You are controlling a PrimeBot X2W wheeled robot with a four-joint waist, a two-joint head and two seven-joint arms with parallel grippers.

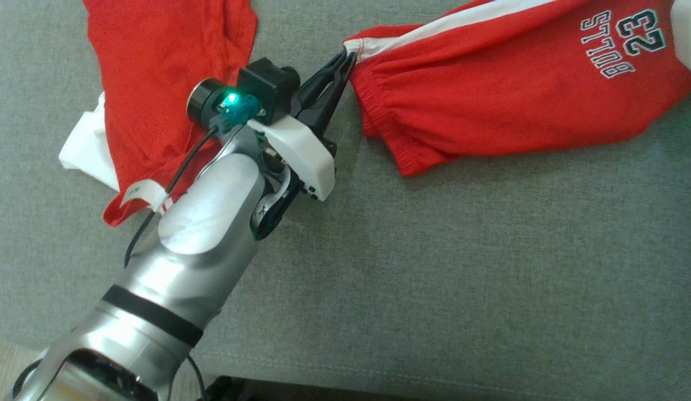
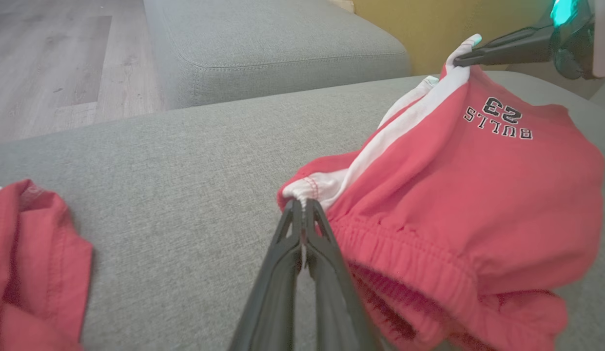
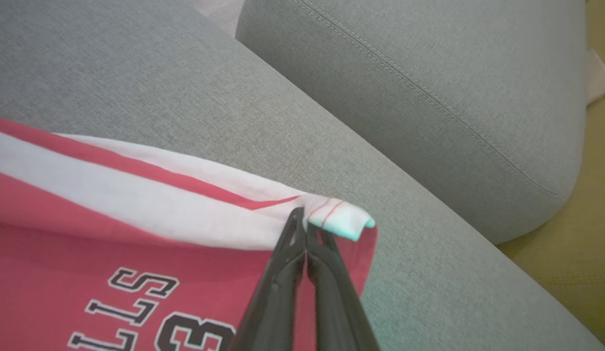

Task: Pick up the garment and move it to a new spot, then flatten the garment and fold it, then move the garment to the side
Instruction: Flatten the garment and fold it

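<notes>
**Two grippers clamped on one edge of the red shorts (image 1: 490, 94)**

Nearest, the left forearm (image 1: 200, 223) reaches up across the grey couch cushion (image 1: 434, 267). The left gripper (image 1: 348, 58) has its fingers pressed together on the waistband corner, right where the white side stripe (image 1: 434, 28) begins. The elastic waistband is bunched just beside the grip. The shorts' body sags onto the cushion, BULLS 23 print up.

Farther out, the right gripper (image 3: 302, 217) is pinched tight on the stripe's other end, at the leg hem corner. Likely reason: a two-corner hold keeps that side edge taut, so the cloth carries without crumpling and can be laid flat.

Room: a wide bare stretch of cushion lies on the robot's side of the shorts, good for the put-down. A second red garment (image 1: 156, 83) lies crumpled at the left beside the left wrist, apart from the shorts, so steer clear. Beyond are a seam, another cushion (image 2: 263, 48) and wood floor (image 2: 53, 58). The cushion's edge drops off near the right gripper.
</notes>
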